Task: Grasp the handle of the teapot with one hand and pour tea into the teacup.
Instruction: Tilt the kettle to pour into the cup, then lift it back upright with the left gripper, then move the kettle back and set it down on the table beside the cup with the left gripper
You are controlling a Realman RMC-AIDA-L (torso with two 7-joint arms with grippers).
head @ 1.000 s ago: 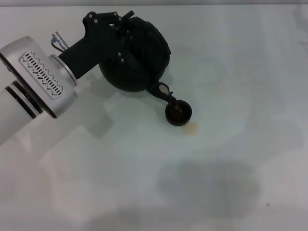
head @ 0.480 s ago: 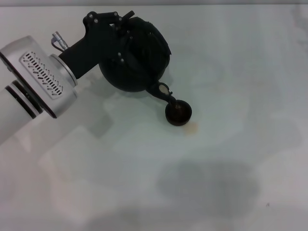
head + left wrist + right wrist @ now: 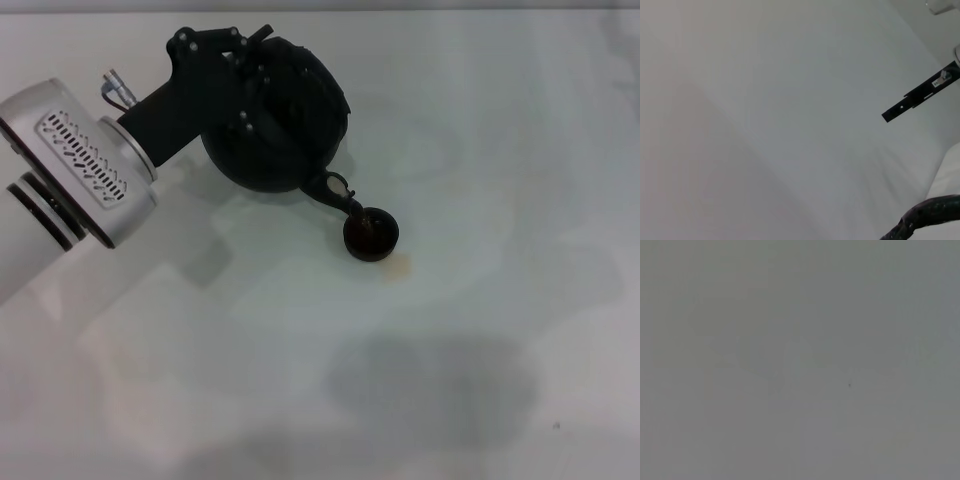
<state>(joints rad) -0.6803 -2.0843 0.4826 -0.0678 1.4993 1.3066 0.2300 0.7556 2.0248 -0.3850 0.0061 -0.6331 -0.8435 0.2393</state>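
Note:
The round black teapot is off the table and tilted, its short spout dipping over the rim of the small dark teacup. My left gripper, black on a silver arm with a grille, sits over the pot's top, shut on the handle. In the head view the gripper hides most of the handle. In the left wrist view a rough black arc of the handle shows at one corner. The right gripper is out of view.
A small amber spot lies on the white table beside the cup. A thin black bar shows far off in the left wrist view. The right wrist view shows only a plain grey surface.
My left arm and the teapot have barely shifted. The spout stays over the cup, which has not moved.

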